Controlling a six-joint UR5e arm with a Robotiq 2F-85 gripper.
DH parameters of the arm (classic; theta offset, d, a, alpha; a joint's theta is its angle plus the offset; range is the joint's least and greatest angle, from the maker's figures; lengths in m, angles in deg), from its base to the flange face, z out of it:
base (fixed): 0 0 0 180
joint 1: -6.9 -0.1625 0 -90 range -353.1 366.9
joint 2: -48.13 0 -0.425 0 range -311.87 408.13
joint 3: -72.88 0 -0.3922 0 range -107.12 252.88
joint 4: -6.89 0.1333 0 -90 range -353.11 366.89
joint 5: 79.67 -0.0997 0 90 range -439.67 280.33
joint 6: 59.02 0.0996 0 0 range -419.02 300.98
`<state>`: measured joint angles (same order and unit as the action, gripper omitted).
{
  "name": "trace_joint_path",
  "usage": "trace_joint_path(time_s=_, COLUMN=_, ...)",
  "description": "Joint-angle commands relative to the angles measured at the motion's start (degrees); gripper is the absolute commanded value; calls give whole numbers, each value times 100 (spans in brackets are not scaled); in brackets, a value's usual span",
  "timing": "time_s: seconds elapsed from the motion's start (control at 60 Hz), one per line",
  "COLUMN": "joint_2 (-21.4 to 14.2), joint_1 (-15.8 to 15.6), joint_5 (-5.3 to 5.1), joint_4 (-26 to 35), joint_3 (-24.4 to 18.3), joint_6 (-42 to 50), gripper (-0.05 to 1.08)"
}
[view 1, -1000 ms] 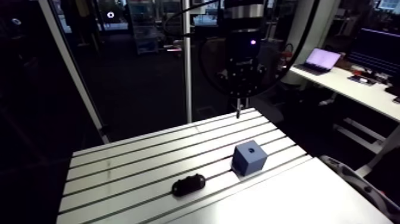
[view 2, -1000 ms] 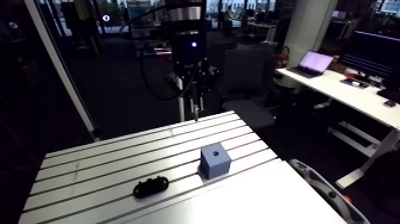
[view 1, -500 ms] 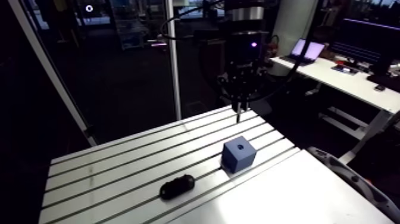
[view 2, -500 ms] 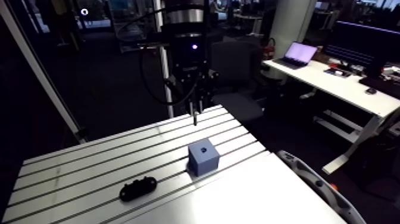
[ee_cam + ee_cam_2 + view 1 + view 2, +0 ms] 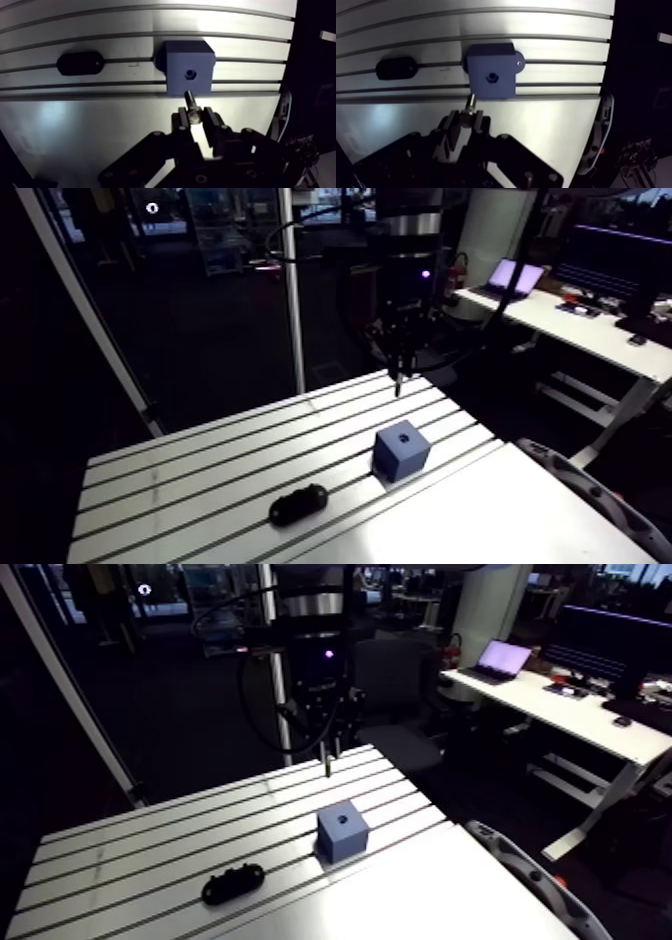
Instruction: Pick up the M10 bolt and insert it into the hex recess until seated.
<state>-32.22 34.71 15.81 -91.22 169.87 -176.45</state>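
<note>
A blue cube (image 5: 402, 452) with a hex recess (image 5: 190, 74) in its top face stands on the slotted table (image 5: 200, 463). My gripper (image 5: 194, 118) is shut on the M10 bolt (image 5: 191, 104), whose shank points out past the fingertips toward the cube. In the arm view the gripper (image 5: 400, 363) hangs high above the table's far edge, behind the cube, with the bolt (image 5: 398, 383) sticking down from it. In the wrist view the cube lies just ahead of the bolt's tip, well below it.
A black oblong part (image 5: 298, 505) lies on the table to the left of the cube, also seen in the wrist view (image 5: 80, 63). A smooth plate (image 5: 480, 523) covers the table's near right part. The table's edge drops off behind the gripper.
The arm view has shifted, so the camera moved. Relative to the cube, the gripper with the bolt has stayed high behind it, no farther back than just before. Cube and black part have not moved.
</note>
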Motion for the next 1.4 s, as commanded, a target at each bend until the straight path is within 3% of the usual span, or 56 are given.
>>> trace_joint_path(time_s=0.017, joint_2=14, joint_1=19, joint_5=-3, joint_4=-161, joint_3=20, joint_6=-169, gripper=107)
trace_joint_path(time_s=0.767, joint_2=33, joint_1=48, joint_5=37, joint_4=-296, joint_3=402, joint_6=-456, gripper=108)
trace_joint_path(time_s=0.967, joint_2=15, joint_1=328, joint_5=29, joint_4=-660, joint_3=516, joint_6=-933, gripper=108)
trace_joint_path(time_s=1.4, joint_2=-27, joint_1=287, joint_5=27, joint_4=-740, joint_3=849, joint_6=-969, gripper=108)
